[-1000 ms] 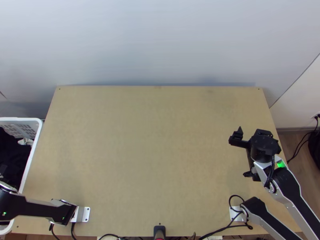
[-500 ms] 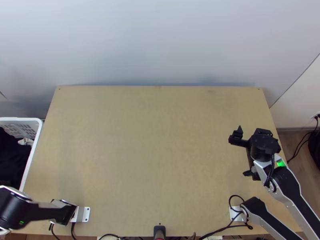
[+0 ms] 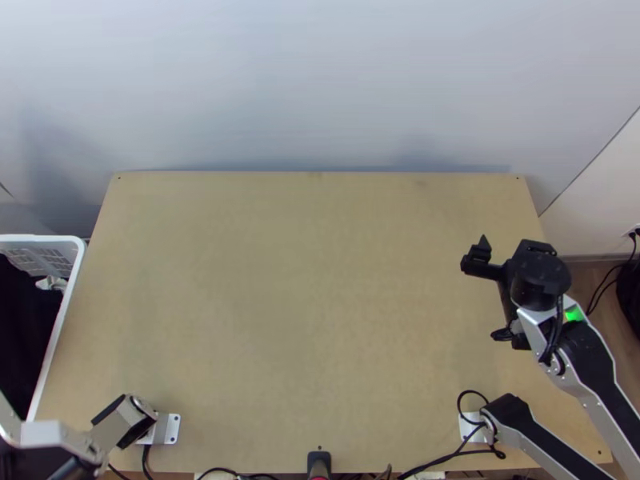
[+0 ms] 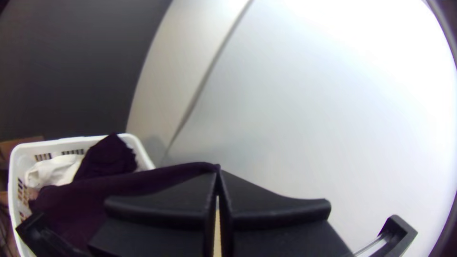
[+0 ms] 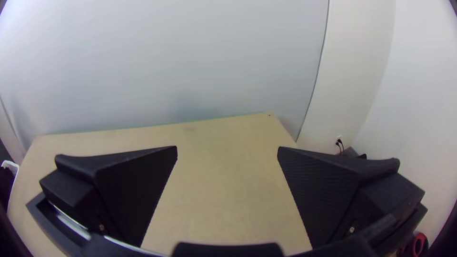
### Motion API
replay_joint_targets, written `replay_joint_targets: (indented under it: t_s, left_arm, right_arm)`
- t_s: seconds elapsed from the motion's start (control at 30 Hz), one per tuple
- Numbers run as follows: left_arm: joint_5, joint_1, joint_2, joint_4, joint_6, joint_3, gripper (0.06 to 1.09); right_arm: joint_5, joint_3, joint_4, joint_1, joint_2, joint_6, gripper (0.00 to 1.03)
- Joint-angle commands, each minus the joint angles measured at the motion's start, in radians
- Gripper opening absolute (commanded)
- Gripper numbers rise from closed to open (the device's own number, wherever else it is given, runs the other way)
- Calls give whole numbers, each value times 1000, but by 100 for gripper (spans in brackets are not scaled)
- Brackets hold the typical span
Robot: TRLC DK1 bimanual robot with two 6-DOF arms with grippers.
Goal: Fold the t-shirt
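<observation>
In the left wrist view, a dark cloth lies bunched in the white basket and stretches up to my left gripper, whose fingers are shut on an edge of it. The top view has dark cloth in the basket at the far left. My right gripper is above the table's right side with its fingers wide apart. Nothing is between the fingers of my right gripper in the right wrist view.
The white basket stands against the left edge of the wooden table. A white cloth is in it beside the dark one. Cables run along the table's near edge, and a pale wall rises behind the table.
The left arm's links have shifted and swung at the lower left. My right gripper has moved slightly to the right and up the picture, still open.
</observation>
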Motion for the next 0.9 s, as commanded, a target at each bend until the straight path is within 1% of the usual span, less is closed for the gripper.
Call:
replay_joint_targets:
  t_s: [0.0,0.03,0.1,0.13,0.2,0.23,0.4,0.47,0.63,0.77,0.87]
  left_arm:
    - [-60,-423,23,-150,-75,342,10]
    - [-75,-495,40,-173,-81,374,10]
    - [-78,-608,68,-195,-101,398,10]
    - [-97,-670,77,-196,-102,397,10]
    - [-176,-817,103,-198,-101,400,10]
    - [-189,-866,115,-196,-101,404,10]
    - [-218,-1076,206,-191,-98,450,10]
    - [-235,-1171,247,-184,-81,452,10]
    - [-242,-1377,378,-136,-64,469,10]
    - [-255,-1543,534,-118,-60,598,10]
    - [-255,-1644,688,-116,-49,788,10]
  right_arm:
    - [0,93,-26,1,34,1,98]
    - [0,105,-29,1,40,1,98]
    - [2,126,-38,1,49,1,98]
    - [2,136,-45,1,52,1,98]
    - [2,149,-58,-1,57,1,98]
    - [2,153,-62,-1,58,1,98]
    - [2,157,-75,-16,60,1,98]
    - [2,160,-75,-30,67,2,98]
    - [2,183,-73,-59,98,4,98]
    - [2,194,-73,-91,118,4,98]
    - [2,197,-67,-122,124,7,98]
